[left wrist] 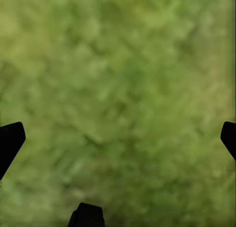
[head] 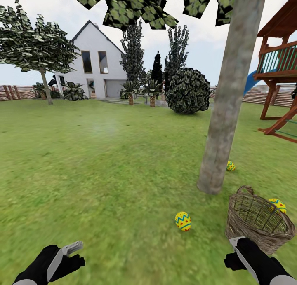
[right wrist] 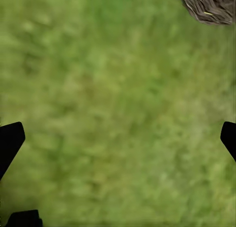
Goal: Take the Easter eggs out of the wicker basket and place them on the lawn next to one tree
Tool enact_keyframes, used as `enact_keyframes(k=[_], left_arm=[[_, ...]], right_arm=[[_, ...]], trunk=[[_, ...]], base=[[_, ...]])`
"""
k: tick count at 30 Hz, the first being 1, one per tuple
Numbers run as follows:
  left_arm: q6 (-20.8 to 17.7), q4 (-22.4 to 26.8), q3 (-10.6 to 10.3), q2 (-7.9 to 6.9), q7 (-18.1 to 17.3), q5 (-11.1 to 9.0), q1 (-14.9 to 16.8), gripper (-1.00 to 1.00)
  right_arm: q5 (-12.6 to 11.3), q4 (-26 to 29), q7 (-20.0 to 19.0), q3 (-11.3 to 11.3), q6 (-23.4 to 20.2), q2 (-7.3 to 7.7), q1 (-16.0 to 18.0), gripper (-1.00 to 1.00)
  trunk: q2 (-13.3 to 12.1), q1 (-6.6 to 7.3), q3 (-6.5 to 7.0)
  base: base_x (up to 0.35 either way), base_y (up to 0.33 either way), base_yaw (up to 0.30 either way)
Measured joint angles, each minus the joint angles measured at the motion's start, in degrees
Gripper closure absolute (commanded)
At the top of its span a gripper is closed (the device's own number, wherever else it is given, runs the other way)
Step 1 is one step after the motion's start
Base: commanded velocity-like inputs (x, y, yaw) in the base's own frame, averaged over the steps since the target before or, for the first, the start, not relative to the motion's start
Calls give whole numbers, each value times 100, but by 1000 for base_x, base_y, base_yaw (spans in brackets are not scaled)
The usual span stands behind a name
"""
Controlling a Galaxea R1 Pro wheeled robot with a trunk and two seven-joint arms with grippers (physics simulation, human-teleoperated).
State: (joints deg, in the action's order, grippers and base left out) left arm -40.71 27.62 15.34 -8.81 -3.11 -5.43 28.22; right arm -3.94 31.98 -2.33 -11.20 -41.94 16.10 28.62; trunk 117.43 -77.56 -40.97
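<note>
Both claws hang low over the lawn [head: 103,174] with their fingers spread wide and nothing held: the left claw [head: 72,252] at the near left, the right claw [head: 236,248] at the near right, just in front of the wicker basket [head: 259,219]. In each wrist view the dark fingertips [left wrist: 11,138] sit far apart at the frame edges over blurred grass, and the right wrist view catches an edge of the basket [right wrist: 209,5]. 1 Easter egg [head: 182,221] lies on the grass left of the basket, near the foot of the tree [head: 225,112]. A 2nd egg [head: 230,166] lies just beside the trunk on its far right. A 3rd egg [head: 278,204] shows at the basket's far rim; whether it is inside or behind cannot be told. Farther off stand a white house [head: 97,66], a round bush [head: 187,91] and a wooden play tower [head: 280,62].
</note>
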Motion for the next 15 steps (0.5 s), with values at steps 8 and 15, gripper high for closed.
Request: enact_keyframes(k=[8,15], left_arm=[[0,0,1,0,0,0,1,-100],[0,0,1,0,0,2,-1,-100]], right_arm=[[-4,1,-3,0,0,-2,0,-100],[2,2,-3,-1,0,-2,0,-100]], trunk=[[-321,176,160],[-602,330,286]], base=[[0,0,0],[0,0,0]])
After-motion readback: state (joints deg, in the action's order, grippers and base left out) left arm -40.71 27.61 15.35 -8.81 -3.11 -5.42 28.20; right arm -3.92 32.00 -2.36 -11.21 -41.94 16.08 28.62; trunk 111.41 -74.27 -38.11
